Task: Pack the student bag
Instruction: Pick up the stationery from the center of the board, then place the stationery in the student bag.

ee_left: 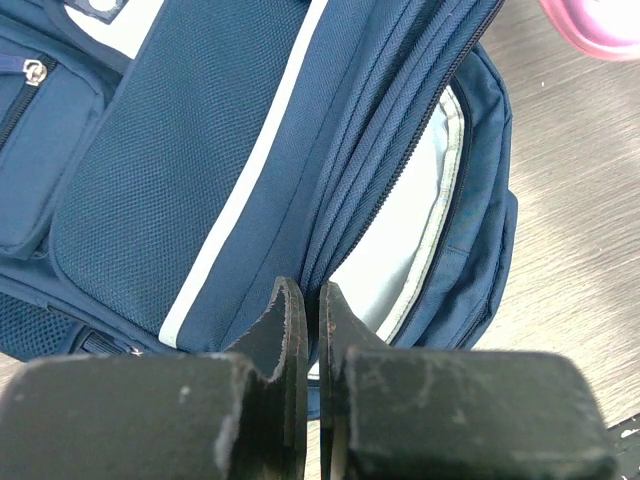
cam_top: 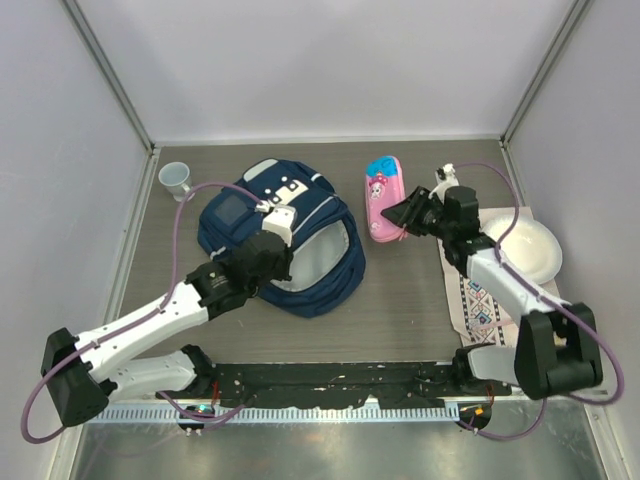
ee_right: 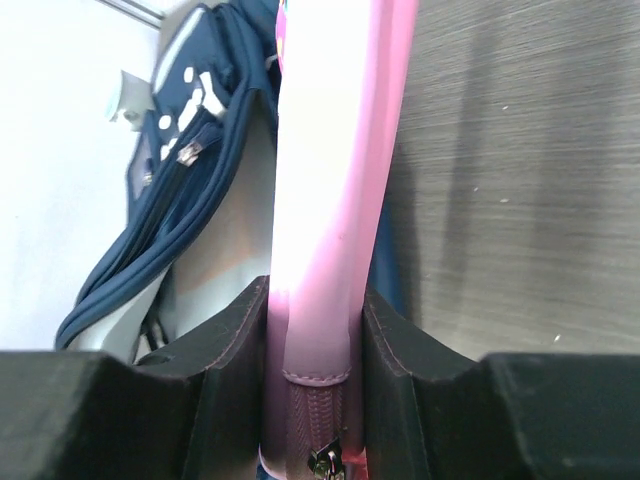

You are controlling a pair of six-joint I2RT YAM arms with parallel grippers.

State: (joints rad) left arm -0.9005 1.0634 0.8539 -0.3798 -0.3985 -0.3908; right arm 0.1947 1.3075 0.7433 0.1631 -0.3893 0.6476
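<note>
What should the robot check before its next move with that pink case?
1. Is the right gripper clamped on the case? ok.
2. Is the bag open, with its grey lining showing? ok.
3. Is the left gripper shut at the bag's rim? ok.
4. Is it really pinching fabric? cannot tell.
5. Is the table bare between case and bag? ok.
6. Is the case lifted off the table? cannot tell.

Navy white-striped student bag (cam_top: 325,210), pink pencil case (cam_top: 383,190), white bowl (cam_top: 525,248), patterned cloth (cam_top: 480,305)
</note>
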